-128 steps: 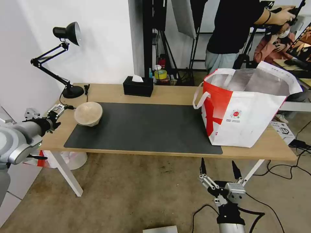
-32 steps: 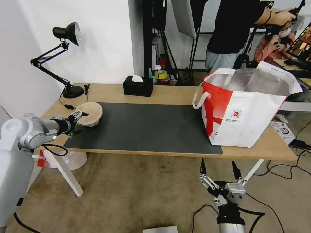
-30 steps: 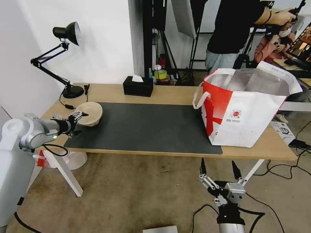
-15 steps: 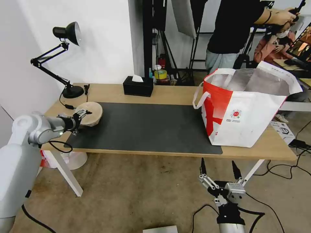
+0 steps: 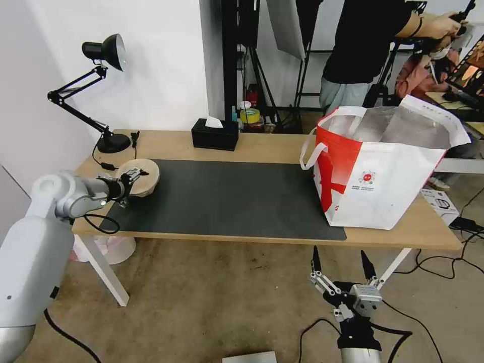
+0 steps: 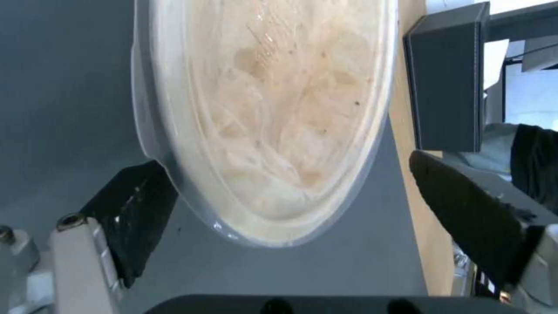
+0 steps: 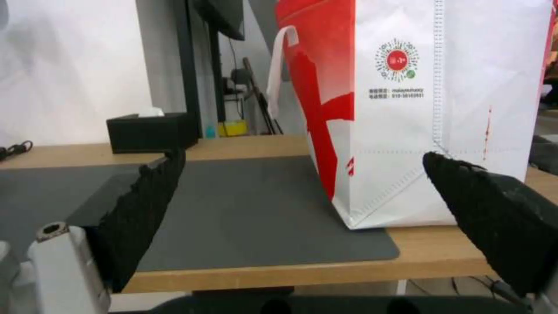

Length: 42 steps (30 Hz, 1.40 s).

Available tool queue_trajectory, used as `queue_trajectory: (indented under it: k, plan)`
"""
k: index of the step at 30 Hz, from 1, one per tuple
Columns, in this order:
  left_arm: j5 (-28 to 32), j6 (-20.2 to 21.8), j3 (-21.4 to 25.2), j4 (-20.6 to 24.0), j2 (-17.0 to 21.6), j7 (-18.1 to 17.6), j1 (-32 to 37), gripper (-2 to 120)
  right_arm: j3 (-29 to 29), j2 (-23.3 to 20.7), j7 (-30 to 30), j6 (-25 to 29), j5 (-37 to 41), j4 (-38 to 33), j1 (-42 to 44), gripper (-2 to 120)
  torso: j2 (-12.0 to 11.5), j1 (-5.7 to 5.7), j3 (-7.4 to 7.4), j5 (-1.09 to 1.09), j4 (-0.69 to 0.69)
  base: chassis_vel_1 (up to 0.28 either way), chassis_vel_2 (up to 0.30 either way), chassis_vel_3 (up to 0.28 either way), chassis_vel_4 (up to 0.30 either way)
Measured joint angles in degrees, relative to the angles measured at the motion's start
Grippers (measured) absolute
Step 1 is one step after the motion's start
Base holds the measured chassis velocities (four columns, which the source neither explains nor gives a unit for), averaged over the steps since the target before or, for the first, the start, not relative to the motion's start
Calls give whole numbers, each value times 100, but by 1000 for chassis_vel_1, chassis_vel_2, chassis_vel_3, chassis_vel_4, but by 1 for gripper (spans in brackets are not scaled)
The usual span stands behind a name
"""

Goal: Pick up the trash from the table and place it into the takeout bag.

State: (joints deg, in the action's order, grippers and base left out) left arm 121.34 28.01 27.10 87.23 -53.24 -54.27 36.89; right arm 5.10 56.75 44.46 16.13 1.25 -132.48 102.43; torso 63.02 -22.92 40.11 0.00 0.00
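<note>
beige pulp bowl (image 5: 142,176) | upright, on mat's left end || takeout bag (image 5: 383,166) | upright, open, table's right end

place: studio or lab workspace | signs: light stands (image 5: 302,75) and tripods behind the desk (image 5: 272,146) | bare concrete floor (image 5: 212,302) with loose cables (image 5: 438,262) | black desk lamp (image 5: 101,91) against a plain white wall (image 5: 161,65)

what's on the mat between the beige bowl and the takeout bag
Nothing: the head view shows bare dark mat from the beige bowl to the takeout bag.
</note>
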Motion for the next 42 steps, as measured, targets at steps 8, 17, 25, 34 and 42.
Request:
queue_trajectory:
  k: [8,17,25,34,42]
  plan:
    - [-109,8,21,-68,-60,71,25,100,0,0,0,0,0,0,0,100,0,0,-1,0,0,0,0,0,0]
    - [-187,10,0,-157,-105,114,-70,100,0,0,0,0,0,0,0,100,0,0,-1,0,0,0,0,0,0]
    - [-333,-87,-144,-380,-214,128,-277,85,0,0,0,0,0,0,0,100,0,0,0,0,0,0,0,0,0]
    - [-435,-112,-190,-433,-258,141,-338,54,0,0,0,0,0,0,0,100,1,0,0,0,0,0,0,0,0]
    - [-493,-109,-193,-413,-269,141,-339,25,0,0,0,0,0,0,0,100,1,0,0,0,0,0,0,0,0]
